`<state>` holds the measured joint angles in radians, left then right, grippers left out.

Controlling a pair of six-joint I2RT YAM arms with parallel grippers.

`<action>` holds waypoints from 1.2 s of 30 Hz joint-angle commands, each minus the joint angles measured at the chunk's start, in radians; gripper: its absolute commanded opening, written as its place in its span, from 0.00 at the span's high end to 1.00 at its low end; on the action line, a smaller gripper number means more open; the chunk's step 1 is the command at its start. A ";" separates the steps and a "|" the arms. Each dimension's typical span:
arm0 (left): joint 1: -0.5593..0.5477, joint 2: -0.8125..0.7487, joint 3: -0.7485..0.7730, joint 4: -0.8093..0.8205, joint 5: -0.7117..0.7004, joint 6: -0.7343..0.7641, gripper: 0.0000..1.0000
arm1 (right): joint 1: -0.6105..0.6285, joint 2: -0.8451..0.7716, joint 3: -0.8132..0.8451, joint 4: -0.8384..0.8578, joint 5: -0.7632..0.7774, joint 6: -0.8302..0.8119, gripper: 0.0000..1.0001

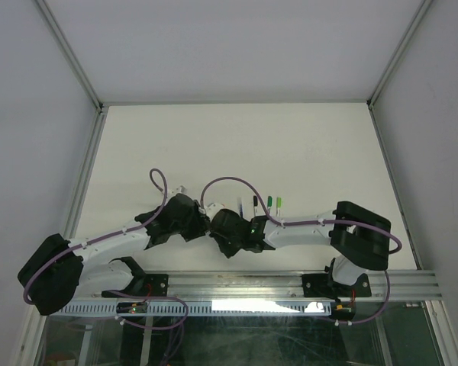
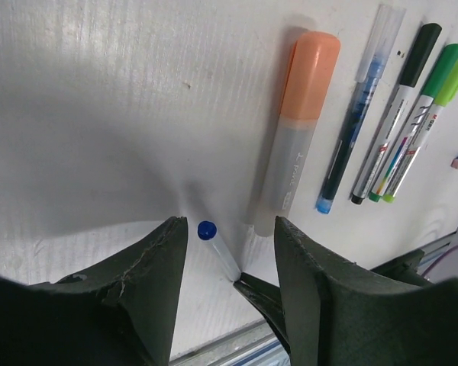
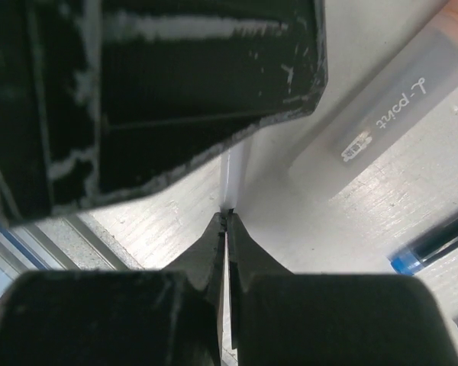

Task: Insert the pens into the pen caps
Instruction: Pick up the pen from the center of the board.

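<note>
Top view, arms: left arm (image 1: 114, 238) and right arm (image 1: 305, 227) meet wrist to wrist at the near middle of the table (image 1: 237, 145).
Top view, pens: capped pens (image 1: 269, 203) lie at 1 o'clock of the wrists.
Left wrist view, left tool (image 2: 230, 229): fingers apart, one on either side of the slim clear pen (image 2: 217, 248), blue end up.
Left wrist view, neighbours: orange-capped pen (image 2: 301, 130) at 1 o'clock, the thinner capped pens beyond it.
Right wrist view, right tool (image 3: 226, 217): clamped on the slim clear pen's end, with the pen pointing to 12 o'clock.
</note>
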<state>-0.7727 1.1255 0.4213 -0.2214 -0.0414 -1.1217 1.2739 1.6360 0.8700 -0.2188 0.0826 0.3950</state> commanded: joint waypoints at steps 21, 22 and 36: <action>-0.058 0.026 -0.110 0.135 -0.023 -0.178 0.63 | 0.005 0.050 -0.007 0.030 0.055 0.053 1.00; -0.058 0.031 -0.109 0.133 -0.021 -0.175 0.65 | 0.005 0.051 -0.006 0.030 0.053 0.052 1.00; -0.065 0.035 -0.092 0.117 -0.050 -0.118 0.90 | 0.005 0.034 0.013 0.011 0.063 0.051 0.97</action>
<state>-0.8257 1.1645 0.3340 -0.0628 -0.0525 -1.2724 1.2739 1.6531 0.8707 -0.1696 0.1242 0.4454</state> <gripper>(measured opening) 0.130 0.004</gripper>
